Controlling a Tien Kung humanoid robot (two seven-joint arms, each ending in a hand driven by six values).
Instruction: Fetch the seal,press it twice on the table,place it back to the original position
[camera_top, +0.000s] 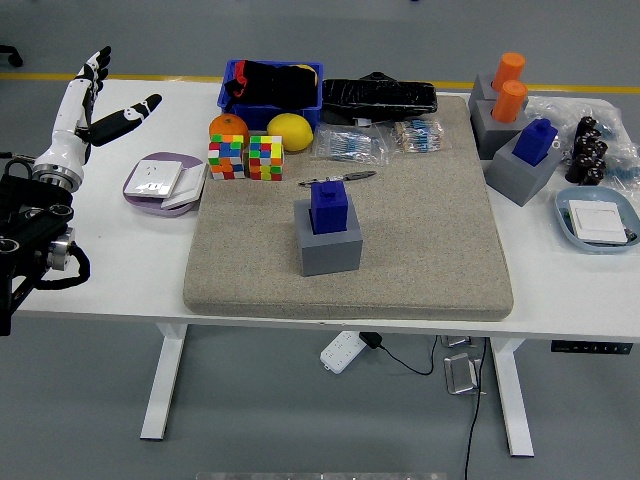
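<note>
The blue seal (329, 206) stands upright in its grey holder block (328, 247) near the middle of the beige felt mat (420, 260). My left hand (98, 100) is far off at the left edge of the table, raised, with fingers spread and empty. It is well away from the seal. My right arm is not in view.
Two colour cubes (247, 157), an orange (227, 126), a lemon (288, 131), a blue bin (271, 86) and a pen (336, 179) lie behind the seal. A purple tray (162, 183) sits left of the mat. More grey blocks with orange and blue seals (515, 110) stand at the right.
</note>
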